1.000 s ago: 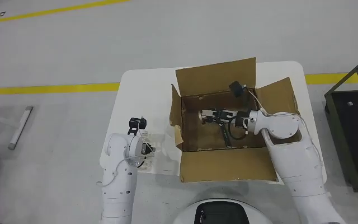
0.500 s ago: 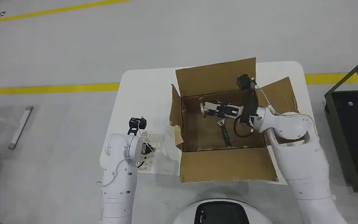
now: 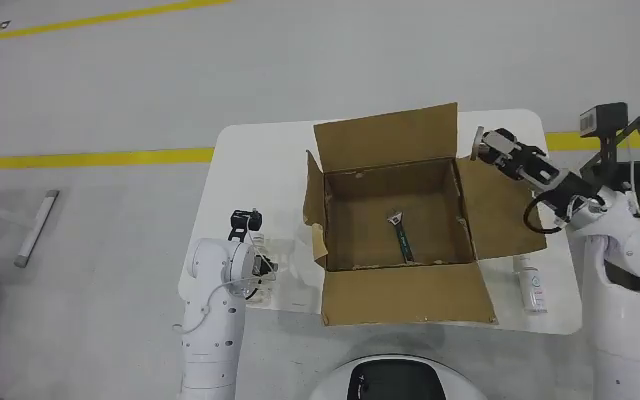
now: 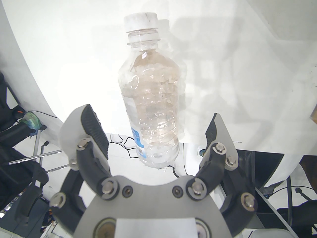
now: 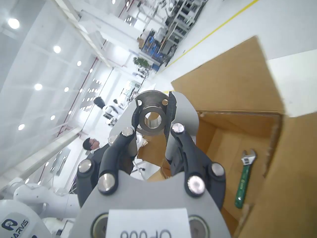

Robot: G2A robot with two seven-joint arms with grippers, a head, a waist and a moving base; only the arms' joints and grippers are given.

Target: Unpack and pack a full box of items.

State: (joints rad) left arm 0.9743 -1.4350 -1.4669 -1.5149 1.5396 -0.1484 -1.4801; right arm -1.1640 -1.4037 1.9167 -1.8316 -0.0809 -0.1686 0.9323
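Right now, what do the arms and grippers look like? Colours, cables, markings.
Shells on left arm and right arm: smooth, white, rounded. The left gripper and right gripper match: silver base plate, black links with silver bolts, pale grey fingers with black ribbed pads, white label. A black cable loops at the right wrist.

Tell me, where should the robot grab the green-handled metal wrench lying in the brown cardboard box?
The green-handled metal wrench lies flat on the floor of the brown cardboard box, whose walls block the sides. So probably grip the middle of its green handle, coming straight down and closing across its narrow width.
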